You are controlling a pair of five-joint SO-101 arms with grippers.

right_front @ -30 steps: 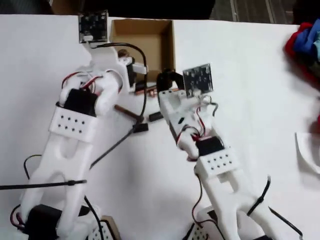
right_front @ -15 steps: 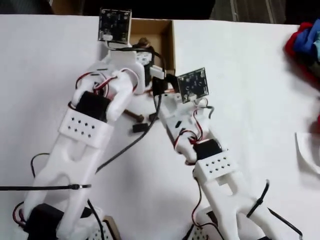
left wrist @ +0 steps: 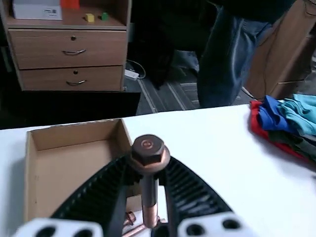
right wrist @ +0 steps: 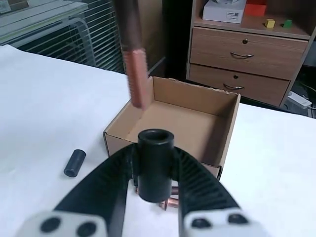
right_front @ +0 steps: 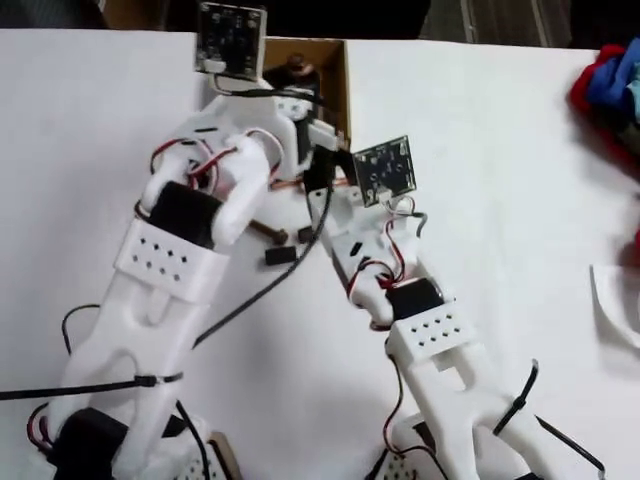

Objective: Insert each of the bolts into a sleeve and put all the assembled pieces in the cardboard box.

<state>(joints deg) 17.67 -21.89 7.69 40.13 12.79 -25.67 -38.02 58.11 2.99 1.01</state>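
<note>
My left gripper is shut on a copper bolt, held upright with its hex head on top, at the near edge of the cardboard box. In the high view this gripper hangs over the box. My right gripper is shut on a black sleeve, bore facing up, just in front of the box. The bolt's threaded end hangs above and slightly to the side of the sleeve. The right gripper sits just below the left one.
A loose bolt and two loose black sleeves lie on the table between the arms, one sleeve beside the box. Another copper bolt lies under my right gripper. Coloured cloth is piled at the far right.
The left arm has swung right and toward the box, carrying the bolt up over the right gripper. The right arm shifted slightly left with its sleeve.
</note>
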